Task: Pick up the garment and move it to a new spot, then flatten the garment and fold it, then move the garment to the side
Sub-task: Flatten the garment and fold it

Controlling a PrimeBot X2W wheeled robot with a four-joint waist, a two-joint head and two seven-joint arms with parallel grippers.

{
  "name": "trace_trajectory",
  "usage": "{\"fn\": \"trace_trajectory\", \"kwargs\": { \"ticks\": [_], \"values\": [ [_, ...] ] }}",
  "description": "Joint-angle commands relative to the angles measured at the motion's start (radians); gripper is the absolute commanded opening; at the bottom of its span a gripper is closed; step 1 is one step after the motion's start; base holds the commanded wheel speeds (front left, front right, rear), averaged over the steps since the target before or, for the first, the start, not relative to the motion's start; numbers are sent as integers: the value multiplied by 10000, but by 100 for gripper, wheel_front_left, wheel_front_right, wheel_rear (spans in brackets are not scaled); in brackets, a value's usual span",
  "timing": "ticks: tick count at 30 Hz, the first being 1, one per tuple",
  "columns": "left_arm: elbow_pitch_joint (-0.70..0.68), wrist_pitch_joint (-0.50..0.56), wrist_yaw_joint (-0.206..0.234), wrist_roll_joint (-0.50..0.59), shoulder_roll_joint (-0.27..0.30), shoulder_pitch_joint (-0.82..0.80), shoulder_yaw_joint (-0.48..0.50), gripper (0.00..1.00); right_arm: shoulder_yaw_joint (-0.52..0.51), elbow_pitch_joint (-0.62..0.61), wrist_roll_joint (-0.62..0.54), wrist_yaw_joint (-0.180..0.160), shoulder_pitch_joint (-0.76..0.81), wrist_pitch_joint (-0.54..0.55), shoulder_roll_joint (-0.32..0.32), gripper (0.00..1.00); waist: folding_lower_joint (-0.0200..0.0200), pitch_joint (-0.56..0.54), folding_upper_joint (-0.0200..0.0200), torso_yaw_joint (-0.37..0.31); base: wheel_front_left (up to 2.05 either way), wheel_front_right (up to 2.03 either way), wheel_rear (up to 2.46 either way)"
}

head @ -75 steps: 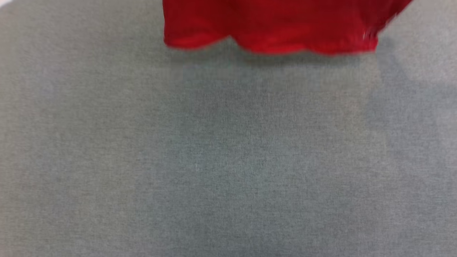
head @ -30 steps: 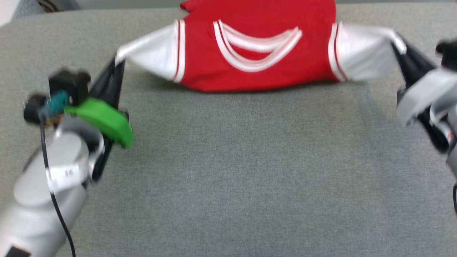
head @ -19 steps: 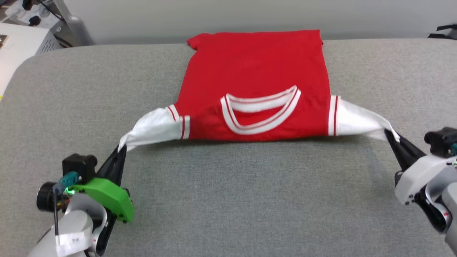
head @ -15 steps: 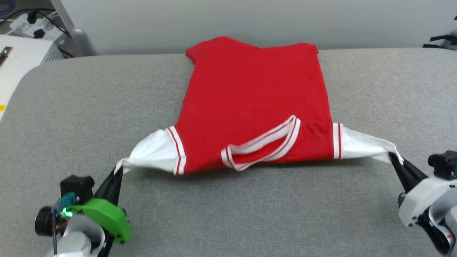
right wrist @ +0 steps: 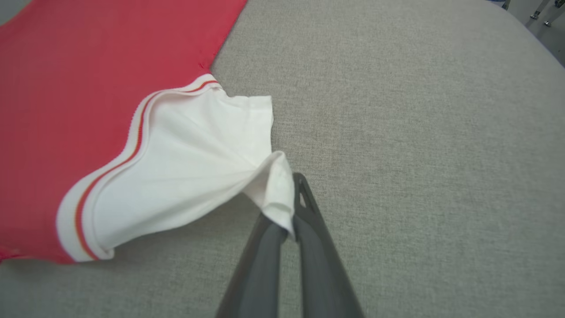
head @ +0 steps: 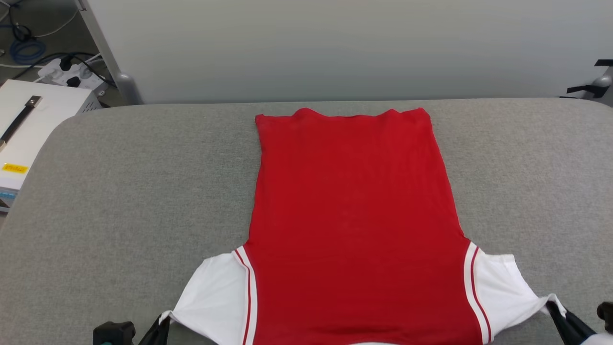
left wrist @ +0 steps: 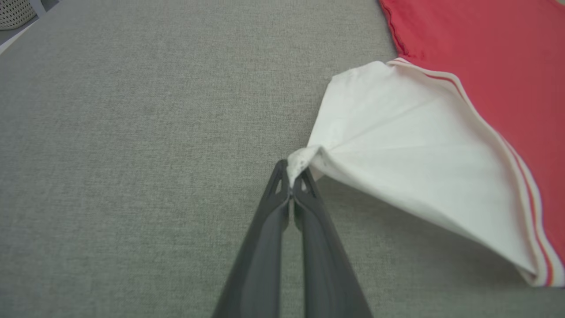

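Here, the left gripper (left wrist: 290, 176) was seen clenched on the tip of the left sleeve (left wrist: 397, 145), with a small bunch of white cloth pinched between its two dark fingers. The right gripper (right wrist: 293, 194) was likewise closed on the corner of the right sleeve (right wrist: 190, 163), whose edge was folded over one finger. Both sleeves were drawn outward and raised a little from the table (head: 143, 191), so that shadows were cast beneath them. Red-and-white striped trim was seen where each sleeve joined the body. The jersey (head: 352, 215) was spread flat on the grey cloth of the table, about the middle of its width, plain red face up. Its hem was laid near the far edge and its shoulders at the near side. Beyond the far left corner, a white box (head: 33, 124) and some cables (head: 24, 48) were seen on the floor.
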Motion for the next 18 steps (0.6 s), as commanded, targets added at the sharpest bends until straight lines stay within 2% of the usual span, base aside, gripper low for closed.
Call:
{"fn": "trace_trajectory", "kwargs": {
  "ticks": [1, 10, 11, 12, 13, 14, 18],
  "values": [
    [42, -59, 101, 81, 18, 227, 143, 0, -285, -104, -143, -19, 415, 89, 4, 0, 1, -85, 0, 123, 0, 0, 0],
    [183, -59, -125, 395, -291, 294, 102, 0, -1475, -680, -1035, -19, 1713, 769, 606, 0, 1, -112, 0, 339, 0, 0, 0],
    [195, -59, -156, 441, -312, 252, 95, 0, -1595, -753, -1094, -19, 1724, 819, 692, 16, 1, -102, 0, 344, 0, 0, 0],
    [207, -59, -184, 495, -333, 192, 96, 0, -1747, -855, -1180, -19, 1711, 871, 777, 42, 1, -85, 0, 341, 0, 0, 0],
    [202, -59, -210, 531, -351, 141, 105, 0, -1854, -938, -1243, -19, 1691, 929, 831, 87, 1, -71, 0, 336, 0, 0, 0],
    [183, -59, -238, 581, -376, 83, 121, 0, -2013, -1045, -1322, -19, 1657, 989, 894, 100, 1, -51, 0, 332, 0, 0, 0],
    [105, -59, -332, 780, -455, -130, 145, 0, -2619, -1582, -1556, -19, 1502, 1207, 954, 100, 1, 128, 0, 349, 0, 0, 0]
  ]
}}
